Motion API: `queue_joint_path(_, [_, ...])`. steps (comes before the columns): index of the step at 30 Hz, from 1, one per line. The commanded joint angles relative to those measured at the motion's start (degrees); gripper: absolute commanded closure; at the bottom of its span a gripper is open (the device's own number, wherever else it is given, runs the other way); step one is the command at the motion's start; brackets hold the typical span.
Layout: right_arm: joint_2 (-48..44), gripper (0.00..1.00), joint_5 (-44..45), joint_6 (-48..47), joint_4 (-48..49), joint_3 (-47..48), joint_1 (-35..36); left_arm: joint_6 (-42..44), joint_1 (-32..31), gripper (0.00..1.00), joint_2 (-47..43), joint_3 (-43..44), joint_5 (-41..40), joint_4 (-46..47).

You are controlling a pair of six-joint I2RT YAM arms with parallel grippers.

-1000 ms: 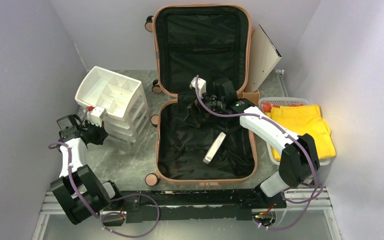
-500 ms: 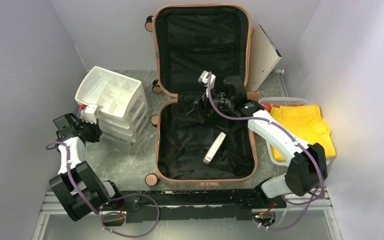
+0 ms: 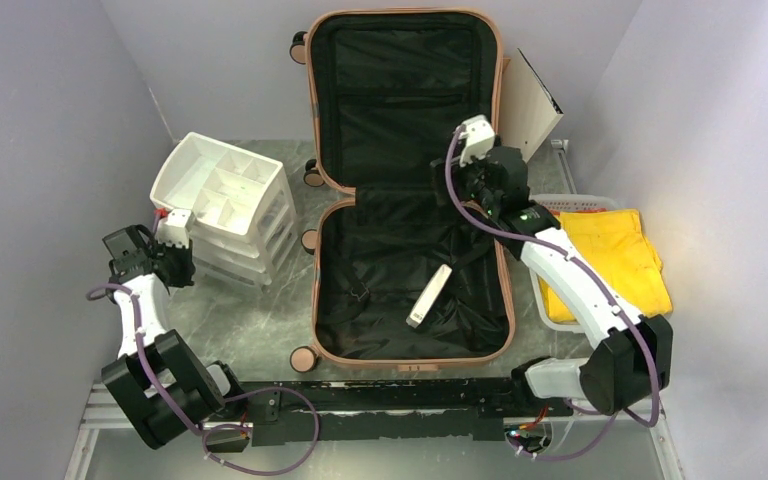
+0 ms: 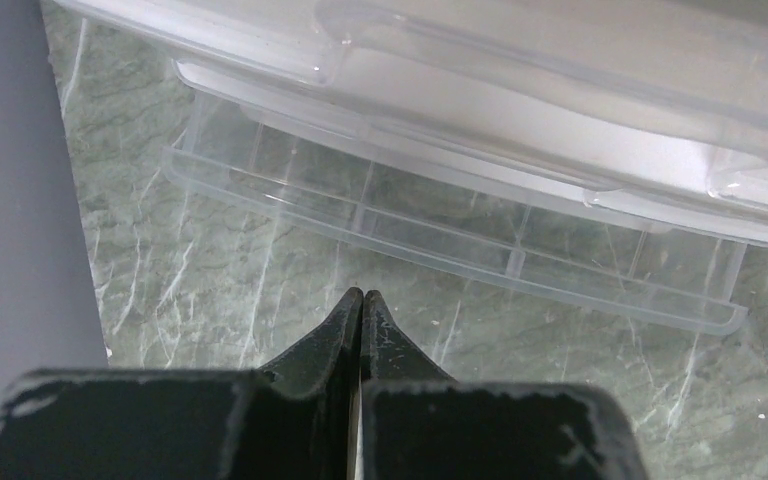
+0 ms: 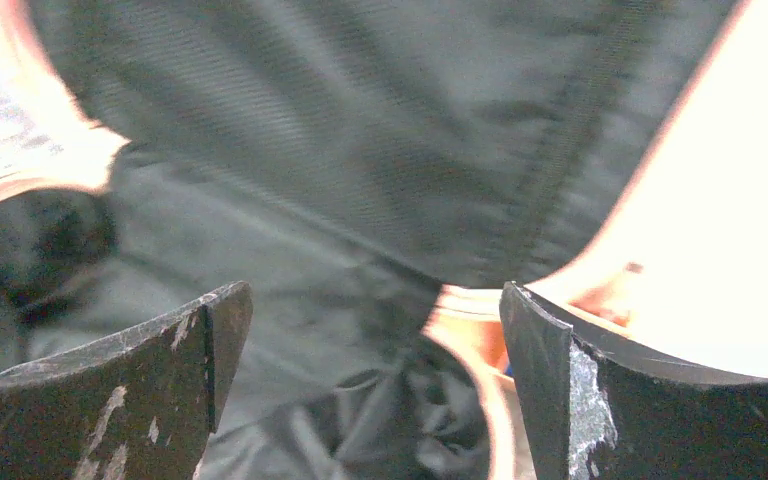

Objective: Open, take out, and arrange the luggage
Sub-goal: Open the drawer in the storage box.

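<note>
The salmon-pink luggage (image 3: 312,100) lies open in the middle of the table. Its lid stands up against the back wall and its base lies flat, black lining showing in both. A long white box (image 3: 429,296) rests slantwise in the base. My right gripper (image 3: 463,190) hovers at the right end of the hinge, open, with nothing between its fingers. The right wrist view shows it (image 5: 375,300) over black lining (image 5: 360,150) and the pink rim (image 5: 485,385). My left gripper (image 3: 182,268) is shut and empty, low beside the white drawer unit, its tips (image 4: 362,295) pressed together over the marble.
A white plastic drawer unit (image 3: 225,205) stands left of the luggage; its clear bottom drawer (image 4: 460,230) sits just ahead of the left fingers. A white basket (image 3: 552,205) with yellow cloth (image 3: 610,250) stands at the right. A white board (image 3: 532,105) leans at the back right.
My right gripper has swung from the middle of the hinge rightward and up toward the lid's right edge, staying open. The left arm has drawn slightly back to the left.
</note>
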Motion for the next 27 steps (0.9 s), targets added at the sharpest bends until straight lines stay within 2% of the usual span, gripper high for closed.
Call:
queue_joint_path(1, [-0.08, 0.00, 12.57, -0.56, 2.75, 5.36, -6.21, 0.66, 0.43, 0.95, -0.54, 1.52, -1.27, -2.74])
queue_joint_path(3, [4.02, 0.00, 8.41, 0.12, 0.77, 9.02, -11.07, 0.30, 0.36, 0.95, 0.40, 2.16, -1.03, -3.13])
queue_joint_path(5, [10.44, 0.00, 4.64, 2.31, -5.82, 16.57, -15.66, 0.22, 0.47, 0.95, 1.71, 3.34, -0.94, -3.89])
queue_joint_path(7, [14.82, 0.00, -1.83, 2.79, -9.82, 19.76, -18.90, -0.05, 0.41, 0.95, 2.44, 3.94, -1.21, -4.15])
queue_joint_path(11, [15.72, 0.00, -12.97, 2.04, -13.70, 19.34, -18.54, 0.76, 0.43, 0.95, 2.09, 4.74, -1.04, -4.99])
queue_joint_path(13, [13.83, 0.00, -22.80, 2.25, -12.13, 16.78, -17.10, 3.59, 0.43, 0.93, 1.30, 5.75, 0.97, -6.55])
queue_joint_path(14, [12.89, 0.00, -25.25, 1.43, -11.65, 15.78, -15.24, 6.12, 0.43, 0.91, 0.52, 6.10, 2.36, -7.35])
queue_joint_path(16, [11.61, 0.00, -24.09, -0.76, -11.61, 14.62, -9.58, 11.72, 0.43, 0.87, -1.07, 6.37, 5.00, -8.33])
queue_joint_path(18, [10.78, 0.00, -24.14, -2.02, -10.93, 13.48, -6.39, 19.00, 0.58, 0.78, -2.25, 7.20, 7.76, -10.81])
queue_joint_path(20, [10.54, 0.00, -25.76, -1.23, -10.07, 12.52, -5.69, 29.34, 0.68, 0.63, -2.27, 9.33, 10.30, -16.51])
queue_joint_path(23, [10.84, 0.00, -26.53, -1.28, -11.22, 12.66, -5.73, 45.04, 1.27, 0.51, 0.78, 14.95, 13.49, -29.80])
queue_joint_path(27, [8.50, 0.00, -21.70, 1.17, -9.85, 10.64, -7.83, 64.24, 1.75, 0.44, 6.83, 22.38, 14.93, -46.91])
